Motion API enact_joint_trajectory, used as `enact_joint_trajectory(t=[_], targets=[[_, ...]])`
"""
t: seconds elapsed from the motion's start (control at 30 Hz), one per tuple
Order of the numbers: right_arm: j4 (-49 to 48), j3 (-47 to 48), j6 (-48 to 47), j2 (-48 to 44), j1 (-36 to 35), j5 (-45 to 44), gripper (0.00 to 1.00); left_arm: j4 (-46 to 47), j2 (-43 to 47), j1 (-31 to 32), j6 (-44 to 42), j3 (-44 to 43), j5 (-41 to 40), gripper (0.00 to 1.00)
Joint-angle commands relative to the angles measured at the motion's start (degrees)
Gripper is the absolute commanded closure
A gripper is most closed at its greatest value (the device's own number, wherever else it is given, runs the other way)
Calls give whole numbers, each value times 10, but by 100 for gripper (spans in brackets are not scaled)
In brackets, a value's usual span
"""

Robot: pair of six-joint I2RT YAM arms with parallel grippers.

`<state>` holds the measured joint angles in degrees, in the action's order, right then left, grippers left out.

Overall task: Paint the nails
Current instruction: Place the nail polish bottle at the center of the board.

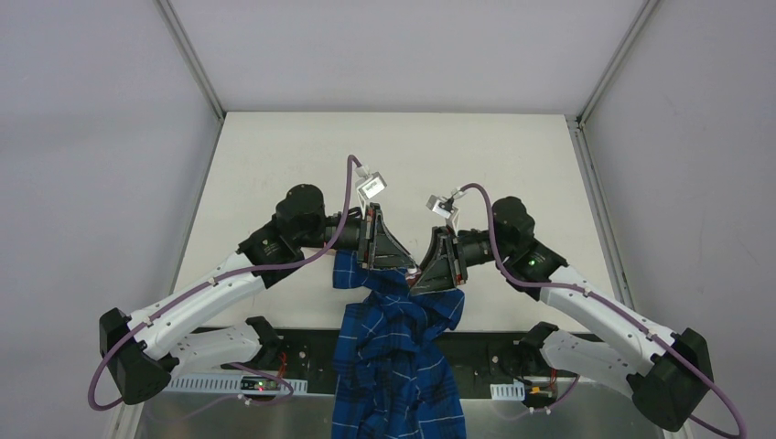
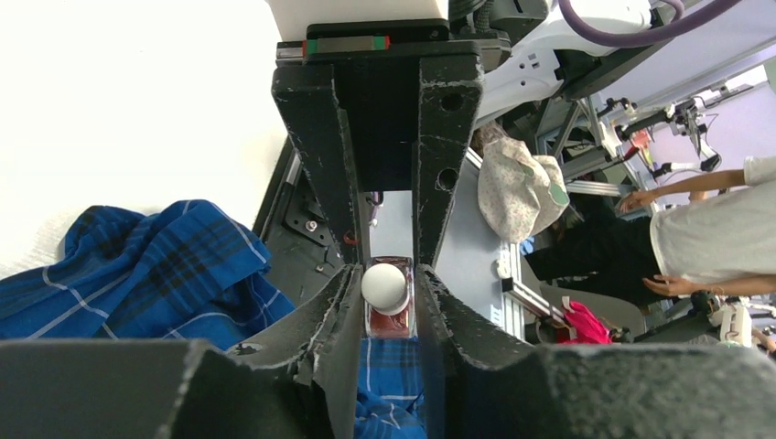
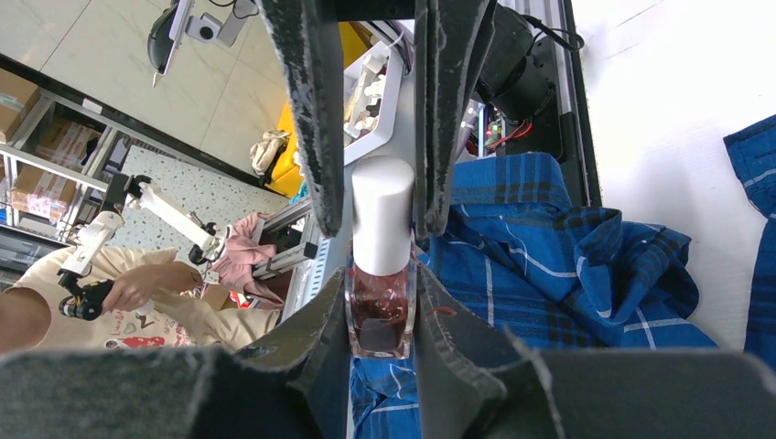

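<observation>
From above, your left gripper [image 1: 400, 263] reaches in from 8 o'clock and your right gripper [image 1: 426, 274] from 4 o'clock. Their tips meet at the centre, over the top end of the blue plaid cloth [image 1: 393, 366], which runs down to 6 o'clock. The nails show in none of the three views. The table [image 1: 274, 165] is matt white and boxed in by pale grey walls.

In the left wrist view, your left jaws stand narrowly either side of the white cap [image 2: 383, 284], but you cannot tell whether both pads touch it. If you twist on a half grip, the cap may slip round in the pads. A person [image 2: 705, 238] stands at 3 o'clock among frames and clutter.

In the right wrist view, your right jaws are clamped on the glass body of the polish bottle [image 3: 380, 315]. Smooth glass may turn with the cap, or tilt and spill dark polish onto the fabric directly beneath. Another person [image 3: 55, 302] is at 8 o'clock, with cartons [image 3: 27, 91] on shelving at 9 o'clock
</observation>
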<state>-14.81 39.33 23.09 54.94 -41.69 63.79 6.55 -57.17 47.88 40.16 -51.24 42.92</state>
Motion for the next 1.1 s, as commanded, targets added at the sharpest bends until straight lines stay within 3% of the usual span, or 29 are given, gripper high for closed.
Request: enact_joint_trajectory(t=[0.0, 0.33, 0.4, 0.63, 0.73, 0.93, 1.07], targets=[[-8, 29, -15, 3, 2, 13, 100, 10, 3, -4, 4, -12, -7, 75], [12, 35, -24, 2, 2, -7, 100, 10, 7, -3, -3, -3, -14, 91], [18, 34, -28, 0, 2, -19, 94, 10, 11, -3, -8, 0, -28, 91], [67, 31, -55, -25, 3, -101, 54, -12, 15, -3, -34, 2, -67, 95], [88, 32, -61, -31, 3, -131, 41, -29, 11, -4, -50, -3, -84, 96], [115, 26, -66, -46, 5, -186, 32, -60, 17, -5, -87, -11, -124, 99], [123, 19, -64, -73, 12, -229, 25, -134, 32, -12, -139, -17, -218, 99]])
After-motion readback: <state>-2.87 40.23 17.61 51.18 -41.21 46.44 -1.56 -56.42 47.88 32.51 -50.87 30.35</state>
